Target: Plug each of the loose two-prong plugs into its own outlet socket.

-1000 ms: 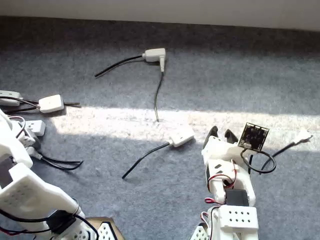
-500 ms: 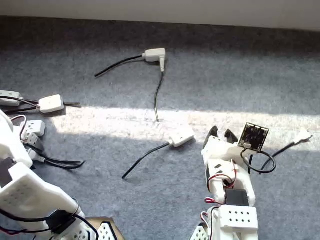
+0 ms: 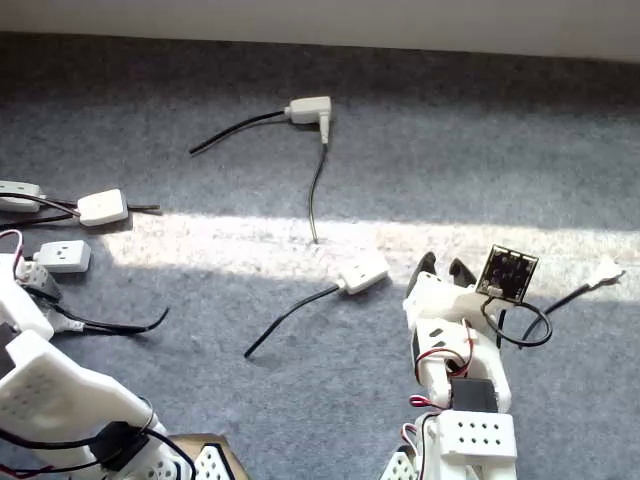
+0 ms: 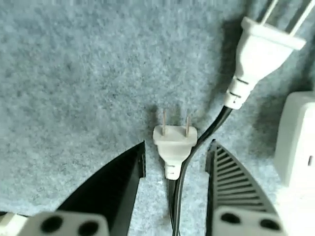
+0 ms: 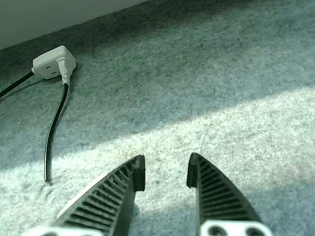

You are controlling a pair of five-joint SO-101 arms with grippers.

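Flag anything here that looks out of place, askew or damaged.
Nothing looks damaged. A lone white plug lies by itself at the far right of the carpet, well apart from the nearest outlet block. A second plug lies flat between the left gripper's open jaws, prongs straight.

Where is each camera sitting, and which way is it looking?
High view: fixed above, looking down on the carpet; the left arm and right arm show.
Left wrist view: on the left arm, facing down at a small plug inside the open left claw.
Right wrist view: on the right arm, facing across the carpet, past the open right claw, to an outlet.
Shared: high and right wrist views both show that outlet.
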